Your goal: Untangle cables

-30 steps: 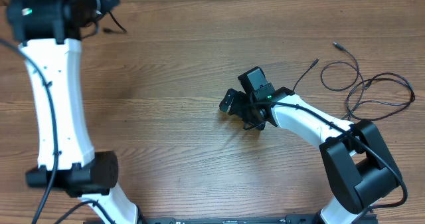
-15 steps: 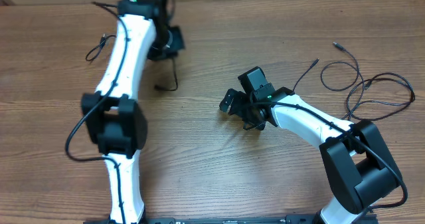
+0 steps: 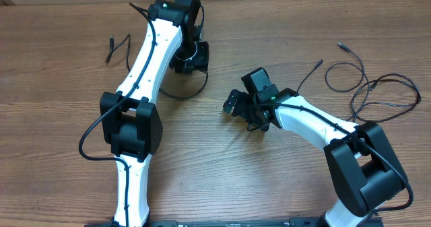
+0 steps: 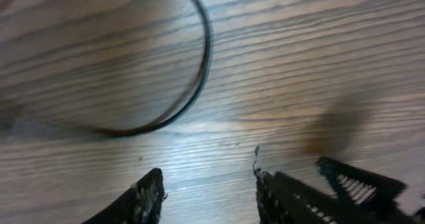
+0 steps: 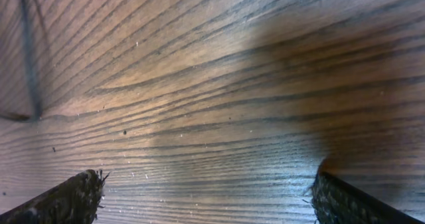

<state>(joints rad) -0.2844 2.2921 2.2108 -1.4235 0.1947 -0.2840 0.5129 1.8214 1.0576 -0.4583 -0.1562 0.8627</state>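
Observation:
Thin black cables lie in loose loops at the right of the table point(image 3: 377, 89), with small plugs at their ends point(image 3: 341, 46). A short cable piece point(image 3: 118, 46) lies at the far left. The same cable curves in an arc point(image 3: 190, 92) just in front of my left gripper point(image 3: 194, 57); in the left wrist view the arc point(image 4: 202, 64) lies ahead of the open, empty left gripper point(image 4: 207, 196). My right gripper point(image 3: 236, 106) is mid-table, open wide and empty point(image 5: 206, 194), low over bare wood. A cable strand point(image 5: 26, 58) shows at that view's left edge.
The wooden table point(image 3: 269, 25) runs to its far edge at the top. The white arms cross it: the left arm point(image 3: 145, 72) stretches from the front left, the right arm point(image 3: 316, 122) from the front right. Thick black arm cables hang along both.
My left arm has swung from the far left corner to the right, toward mid-table, and the cable arc now lies by its gripper. The right arm has not moved.

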